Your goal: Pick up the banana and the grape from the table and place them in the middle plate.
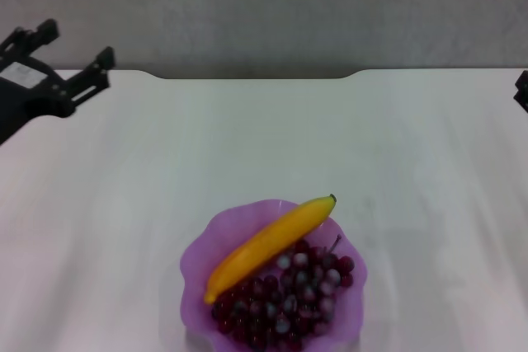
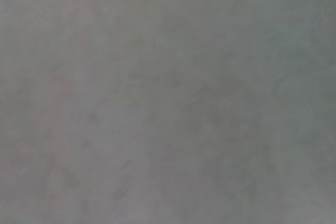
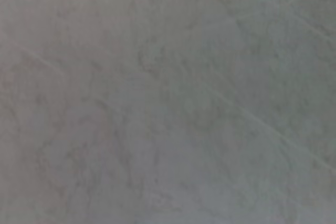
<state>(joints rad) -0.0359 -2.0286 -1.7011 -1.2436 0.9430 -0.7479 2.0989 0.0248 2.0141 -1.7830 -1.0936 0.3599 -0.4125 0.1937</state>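
And here we have the banana, lying on a diagonal across the middle plate, its dark tip poking just past the far right scallop of the rim and its other end down toward the near left. Right against it, on the near side, we see the grape: a heap of dark red-purple berries filling the plate's nearer half, a thin stem sticking up at the bunch's far right. Banana and grape touch along the fruit's lower edge, and both sit inside the purple dish.

The plate itself rests on the white table, near the front edge of what we can see from the head camera, roughly centred. The shallow notch in the table's far edge sits well beyond it.

Out to the far left, we spot the left gripper, raised above the table's back corner, well apart from the plate. Its two dark fingers stand spread with a clear gap between them, and they carry nothing and touch nothing.

On the far right edge, only a sliver of the right gripper shows, at the table's back corner. We cannot tell how its fingers stand.

Both wrist cameras give us only a plain grey mottled surface.
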